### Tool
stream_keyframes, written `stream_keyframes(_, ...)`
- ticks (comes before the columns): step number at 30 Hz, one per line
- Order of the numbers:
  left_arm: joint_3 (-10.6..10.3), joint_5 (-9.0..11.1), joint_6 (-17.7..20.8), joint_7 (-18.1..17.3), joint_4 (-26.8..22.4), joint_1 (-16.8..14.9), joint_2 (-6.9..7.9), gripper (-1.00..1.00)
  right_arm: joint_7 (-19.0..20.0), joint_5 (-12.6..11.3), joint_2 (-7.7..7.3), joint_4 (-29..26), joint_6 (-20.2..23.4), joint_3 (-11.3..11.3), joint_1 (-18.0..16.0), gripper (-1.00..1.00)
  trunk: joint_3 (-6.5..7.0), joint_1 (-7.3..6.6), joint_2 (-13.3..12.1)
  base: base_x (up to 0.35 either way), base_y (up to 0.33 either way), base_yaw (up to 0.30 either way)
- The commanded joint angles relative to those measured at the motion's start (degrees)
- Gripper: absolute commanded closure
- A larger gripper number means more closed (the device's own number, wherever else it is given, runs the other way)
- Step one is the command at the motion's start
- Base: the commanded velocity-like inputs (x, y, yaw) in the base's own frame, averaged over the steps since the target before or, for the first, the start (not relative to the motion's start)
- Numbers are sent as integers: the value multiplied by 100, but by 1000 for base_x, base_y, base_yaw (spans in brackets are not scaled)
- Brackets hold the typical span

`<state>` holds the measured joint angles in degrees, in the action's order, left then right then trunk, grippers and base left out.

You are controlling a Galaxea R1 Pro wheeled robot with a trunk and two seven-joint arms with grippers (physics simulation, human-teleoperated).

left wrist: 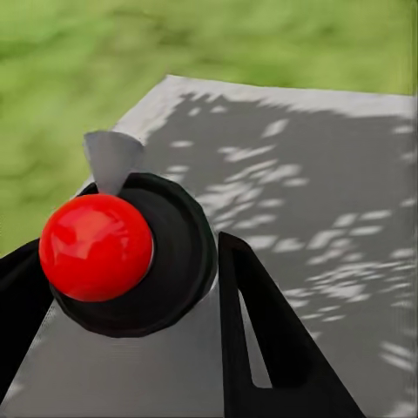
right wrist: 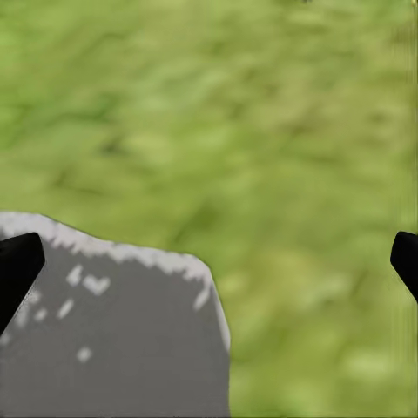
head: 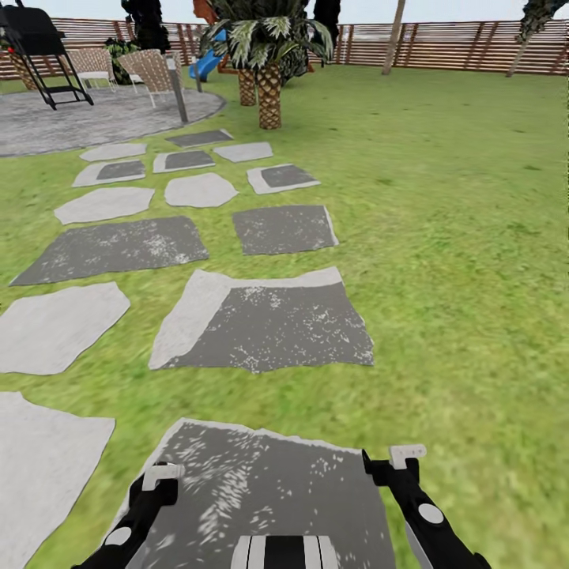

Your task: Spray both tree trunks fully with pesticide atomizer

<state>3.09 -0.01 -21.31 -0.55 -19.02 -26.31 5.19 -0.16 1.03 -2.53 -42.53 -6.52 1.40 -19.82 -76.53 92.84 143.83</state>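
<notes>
Pesticide atomizer [left wrist: 122,252] gripped in left pincer [left wrist: 131,287], right pincer [right wrist: 209,261] wide, empty

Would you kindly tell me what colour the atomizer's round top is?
Bright red, on the atomizer; the left wrist view shows it best.

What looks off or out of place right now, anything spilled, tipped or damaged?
Nothing stands out. The sprayer bottle sits between the left gripper's fingers, red top intact. The right gripper is open and empty over the grass. The stone slabs lie flat, and the chairs on the patio stand upright.
</notes>
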Motion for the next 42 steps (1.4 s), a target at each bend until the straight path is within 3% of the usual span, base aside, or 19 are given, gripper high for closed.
stream_keyframes(1,16,4,-13,-6,8,-4,-1,100,-2,12,-1,9,-16,15,-1,-100,21,-3,0,0,0,-17)
stream_keyframes(6,46,10,-6,2,37,19,27,100,-9,27,-12,74,-35,10,11,-100,166,-16,-7,0,0,-152)
stream_keyframes(13,58,9,-21,11,63,287,34,100,-10,29,-61,208,-160,2,54,-100,375,-34,-16,0,0,-171)
stream_keyframes(16,67,13,-26,23,69,440,34,100,-16,29,-89,442,-396,1,183,-100,465,-42,-20,0,0,-173)
stream_keyframes(23,77,27,-31,60,71,721,34,100,-19,22,-118,1264,-1503,-3,495,-100,675,-60,-30,0,0,-173)
stream_keyframes(28,78,29,-31,72,67,838,34,100,-19,14,-160,1897,-1881,-8,548,-100,824,-73,-36,0,0,-172)
stream_keyframes(42,85,37,-5,84,82,873,39,100,-19,3,-160,2161,-1985,-3,558,-100,1156,-109,-55,0,0,-93)
